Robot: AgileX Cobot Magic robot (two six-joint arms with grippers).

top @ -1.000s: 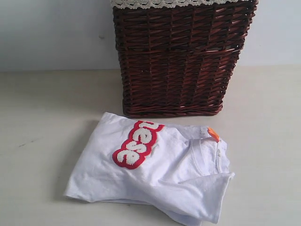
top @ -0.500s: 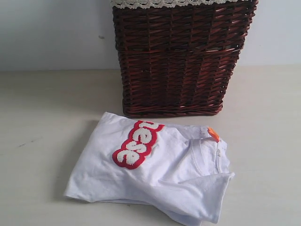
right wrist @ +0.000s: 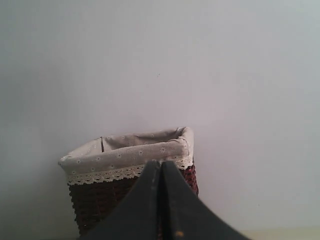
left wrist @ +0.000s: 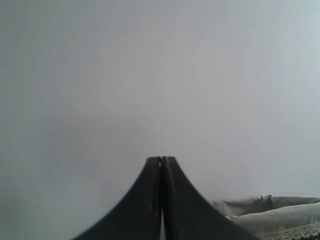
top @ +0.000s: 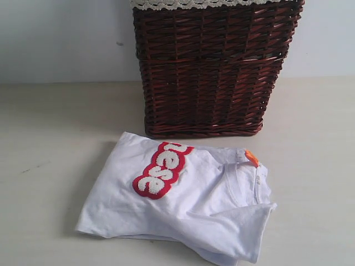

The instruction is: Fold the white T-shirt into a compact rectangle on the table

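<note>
The white T-shirt lies folded into a rough rectangle on the table, in front of the basket. Its red-edged fuzzy lettering faces up and the orange neck tag shows at its right end. One loose flap overlaps the near right corner. Neither arm appears in the exterior view. My left gripper is shut with nothing between its fingers and points at the bare wall. My right gripper is shut and empty too, aimed toward the basket. The shirt shows in neither wrist view.
A dark wicker basket with a cream lace-trimmed liner stands just behind the shirt against the light blue-grey wall. Bare tabletop stretches to the left and right of the shirt.
</note>
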